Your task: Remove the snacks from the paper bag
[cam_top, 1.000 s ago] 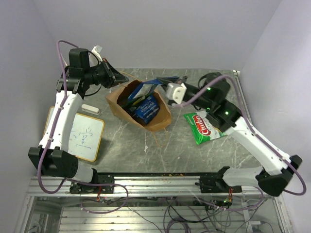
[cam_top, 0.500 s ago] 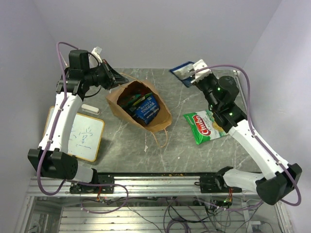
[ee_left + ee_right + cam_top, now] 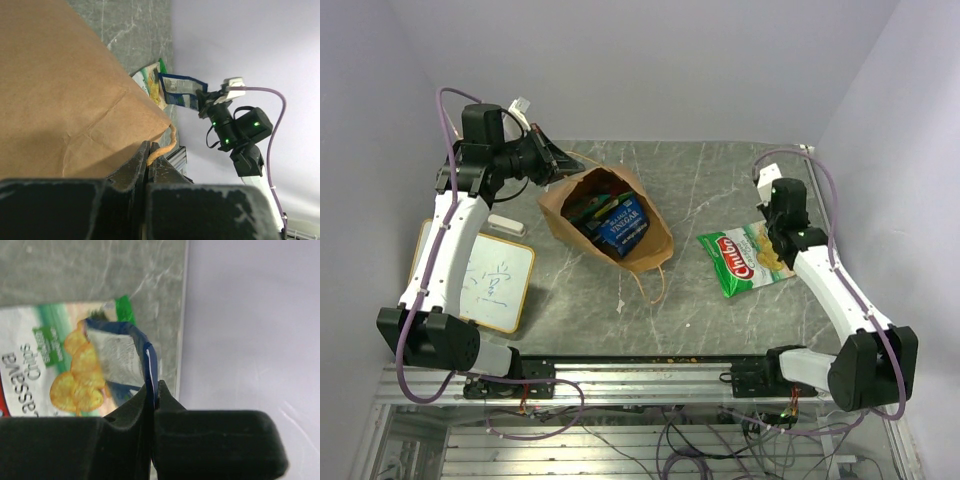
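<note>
Blue packet (image 3: pixel 122 357) pinched in right hand (image 3: pixel 152 397), seemingly above green-white packet (image 3: pixel 50 375).

Seen from above, the packets (image 3: pixel 618 225) inside the paper bag (image 3: pixel 655 245) overlap, so only their upper faces show. Writing on the whiteboard (image 3: pixel 495 283) is too small to read. The right arm (image 3: pixel 820 275) hides the blue packet (image 3: pixel 122 357) there. At the right wrist, the green-white packet (image 3: pixel 40 365) runs off the left edge.

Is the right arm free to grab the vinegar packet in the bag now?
Probably not yet: the right gripper is shut on a blue packet, though the paper bag gapes open.
</note>
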You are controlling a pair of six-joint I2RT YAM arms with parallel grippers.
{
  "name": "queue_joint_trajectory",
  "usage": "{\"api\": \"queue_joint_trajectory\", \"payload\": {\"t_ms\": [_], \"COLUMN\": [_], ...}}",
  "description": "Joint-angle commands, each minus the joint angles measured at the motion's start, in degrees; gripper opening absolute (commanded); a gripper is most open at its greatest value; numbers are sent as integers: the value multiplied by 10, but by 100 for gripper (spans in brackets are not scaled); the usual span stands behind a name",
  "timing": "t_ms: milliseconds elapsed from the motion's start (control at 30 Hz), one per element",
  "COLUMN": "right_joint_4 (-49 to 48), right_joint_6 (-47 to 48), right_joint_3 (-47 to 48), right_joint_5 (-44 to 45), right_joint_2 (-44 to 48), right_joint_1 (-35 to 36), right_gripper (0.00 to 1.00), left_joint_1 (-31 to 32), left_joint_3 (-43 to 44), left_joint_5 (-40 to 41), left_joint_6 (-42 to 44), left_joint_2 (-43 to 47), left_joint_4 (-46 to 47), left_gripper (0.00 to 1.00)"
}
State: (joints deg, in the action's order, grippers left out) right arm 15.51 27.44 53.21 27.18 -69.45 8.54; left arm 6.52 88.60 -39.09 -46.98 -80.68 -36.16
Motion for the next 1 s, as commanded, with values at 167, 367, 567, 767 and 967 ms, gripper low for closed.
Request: {"api": "queue_joint_trajectory", "payload": {"t_ms": [167, 367, 567, 767, 967], "right_joint_4": [87, 125, 81, 63, 30], "right_joint_6": [-42, -138, -244, -255, -248], "right_joint_3": [-30, 10, -6, -23, -23], "right_joint_5": [-120, -210, -294, -305, -297], "right_joint_2": [-19, -125, -154, -157, -80], "right_joint_1": [8, 12, 13, 13, 13], "right_gripper": [0, 0, 0, 5, 34], "left_joint_1": [-5, -5, -5, -5, -5], "left_joint_3": [-5, -4, -4, -4, -4], "left_joint_5": [-14, -14, -14, -14, -14], "left_joint_6": [-5, -2, 0, 1, -2], "left_joint_2": [10, 11, 15, 15, 13], "left_joint_4": [28, 26, 25, 24, 28], "left_gripper": [7, 7, 7, 7, 7]}}
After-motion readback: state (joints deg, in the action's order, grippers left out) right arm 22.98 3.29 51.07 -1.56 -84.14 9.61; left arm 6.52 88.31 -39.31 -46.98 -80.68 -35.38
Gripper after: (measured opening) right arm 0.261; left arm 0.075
